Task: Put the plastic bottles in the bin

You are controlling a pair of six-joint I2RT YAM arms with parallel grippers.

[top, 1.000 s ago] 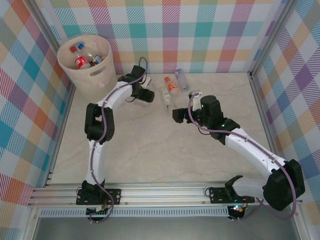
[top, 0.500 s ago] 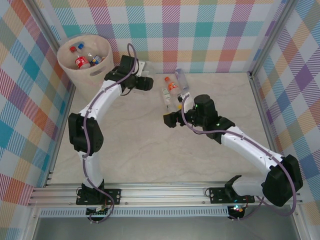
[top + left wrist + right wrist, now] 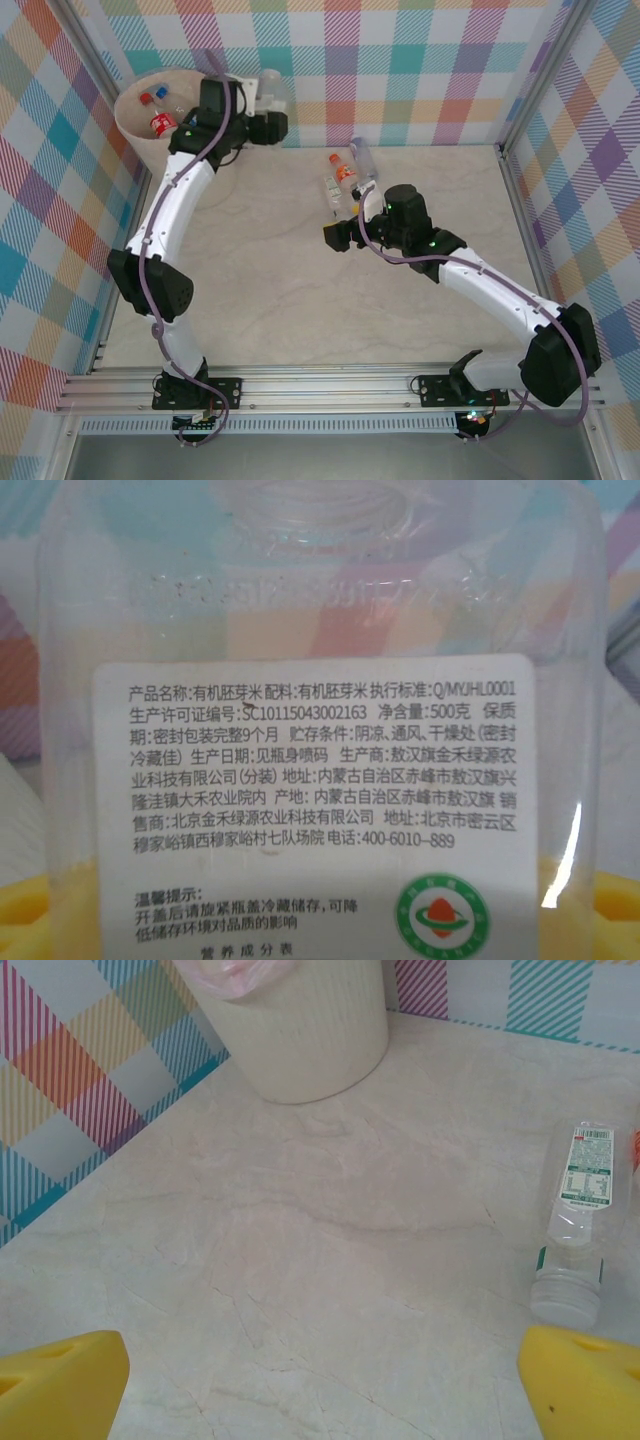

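Bottle [image 3: 320, 760] (white label) gripped in left jaws near the bin [image 3: 137, 132]

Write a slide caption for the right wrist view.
Right claw open over the table, a clear bottle lying ahead at right, the cream bin beyond.

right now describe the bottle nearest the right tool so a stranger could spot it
From the cream bin in the far-left corner, look right along the far edge. The clear bottle with the green-and-white label lies there, left of the orange-labelled bottle.
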